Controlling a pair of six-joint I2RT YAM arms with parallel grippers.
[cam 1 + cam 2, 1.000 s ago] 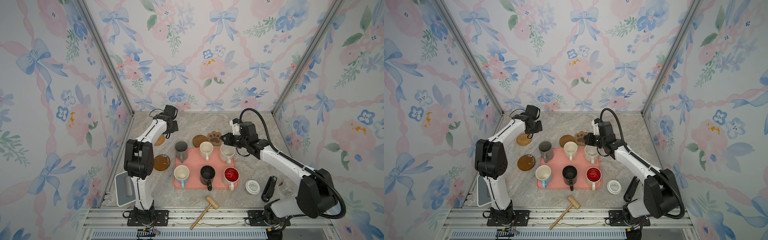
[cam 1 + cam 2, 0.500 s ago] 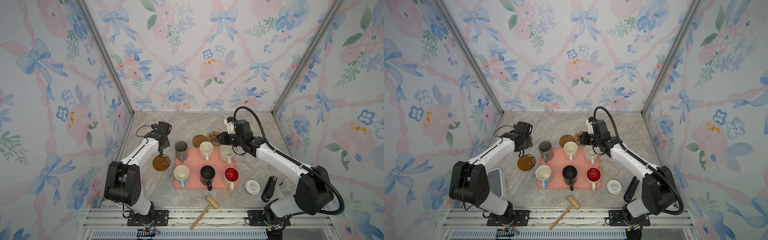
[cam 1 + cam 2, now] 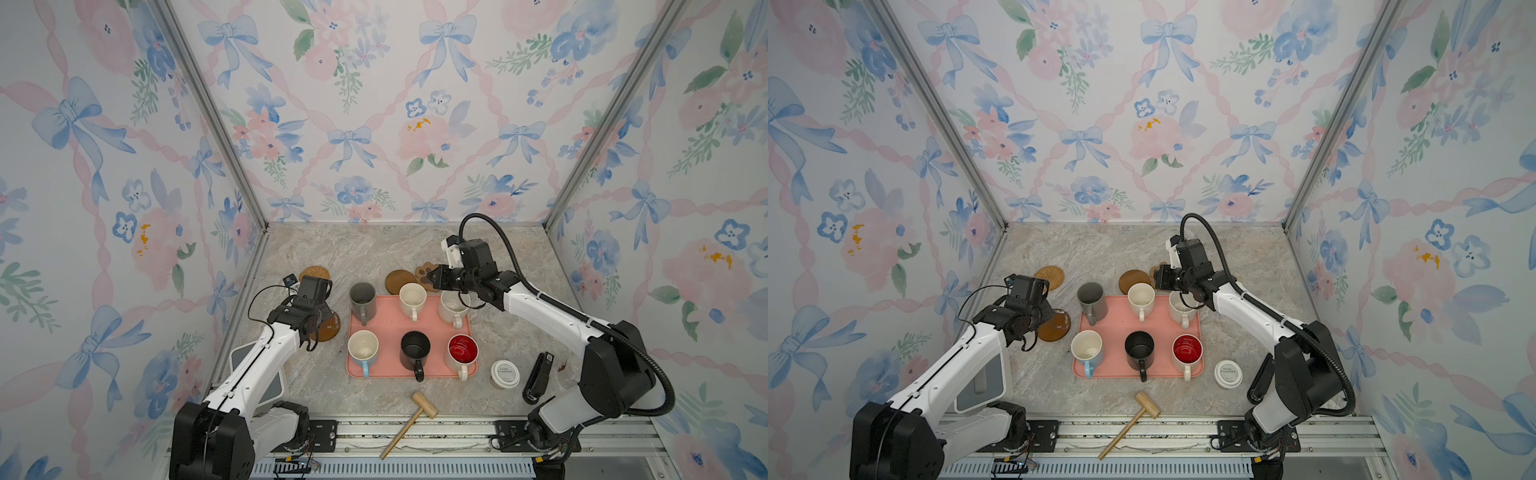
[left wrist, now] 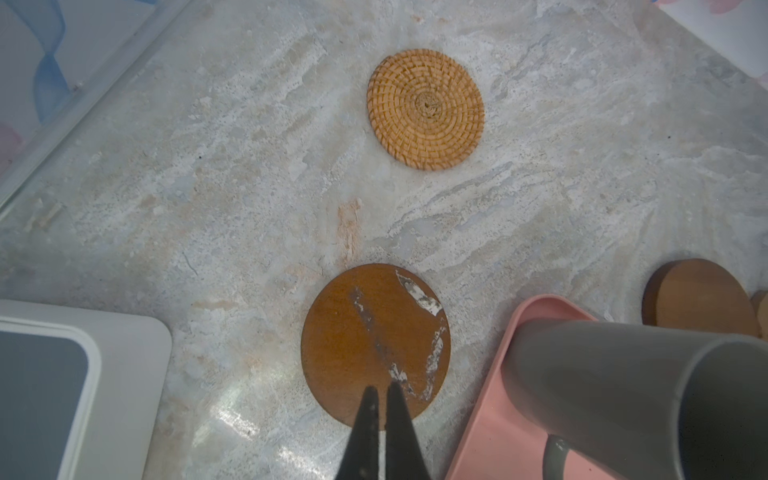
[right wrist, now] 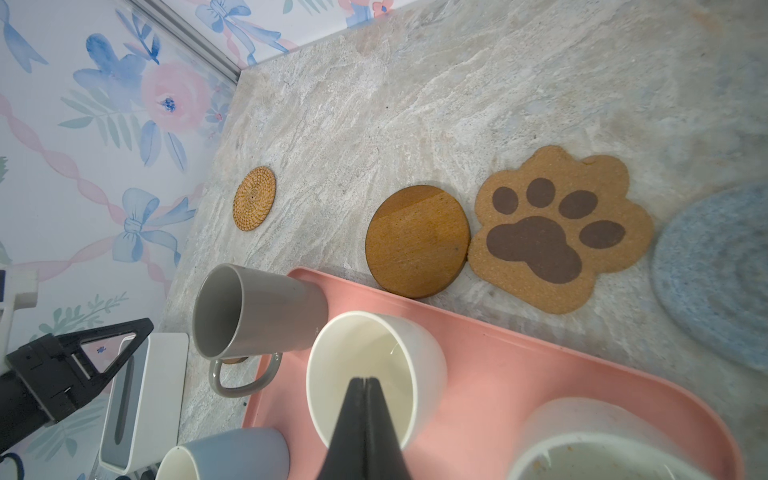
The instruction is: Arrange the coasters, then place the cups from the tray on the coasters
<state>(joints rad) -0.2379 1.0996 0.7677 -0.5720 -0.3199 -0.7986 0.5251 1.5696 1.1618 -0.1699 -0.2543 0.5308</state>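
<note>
step: coaster arranging, I'd say. All six mugs are on or at the pink tray (image 3: 388,321) and no coaster has anything on it yet.
left gripper (image 4: 379,392): jaws pinched together and empty, with the tips over the near edge of the scuffed wooden round (image 4: 374,345), low centre of the left wrist view. They don't touch it.
right gripper (image 5: 365,380): also closed with nothing in it, sitting above the cream mug (image 5: 353,345) at the bottom centre of the right wrist view.
coasters: the rattan round (image 4: 426,109) is upper centre in the left wrist view, well apart from the scuffed one. The clean wooden round (image 5: 417,241) and paw coaster (image 5: 559,228) are touching or as good as, just past the tray's far edge. The grey-blue woven one (image 5: 715,274) is at the right edge of the right wrist view. Can't spot the cream woven coaster anywhere.
grey mug (image 3: 362,297): at the tray's upper-left corner. Can't tell if it's fully on.
how I'd do it: closed tips are fine for sliding a flat disc. To lift it, open up first and bite the rim, since thin wood lying flat on the marble top (image 4: 208,166) gives little to grab.
spacing: pull the clean round and the paw apart so the mug handles get room.
watch out: the scuffed round is just beside the tray's left rim and the grey mug, so push it away from them.
</note>
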